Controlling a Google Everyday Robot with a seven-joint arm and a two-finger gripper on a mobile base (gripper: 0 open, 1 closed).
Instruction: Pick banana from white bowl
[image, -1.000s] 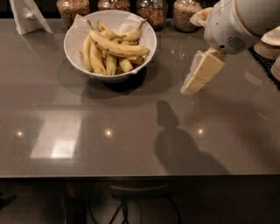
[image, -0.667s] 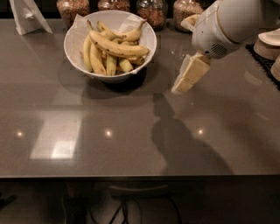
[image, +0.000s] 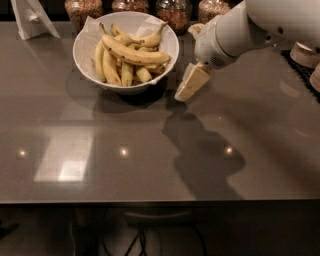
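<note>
Camera view: glass jars (image: 173, 11) line the back edge of the table (image: 150, 165) behind the white bowl (image: 125, 88). The banana (image: 134, 54) lies across the top of the bunch. My gripper (image: 191, 82) hangs just right of the bowl, tilted down-left. My arm slants in from the upper right. Whether the gripper is open or closed, I cannot tell.

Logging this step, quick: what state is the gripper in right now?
Gripper: just right of the white bowl, not touching the banana; whether it is open or closed cannot be told.
</note>
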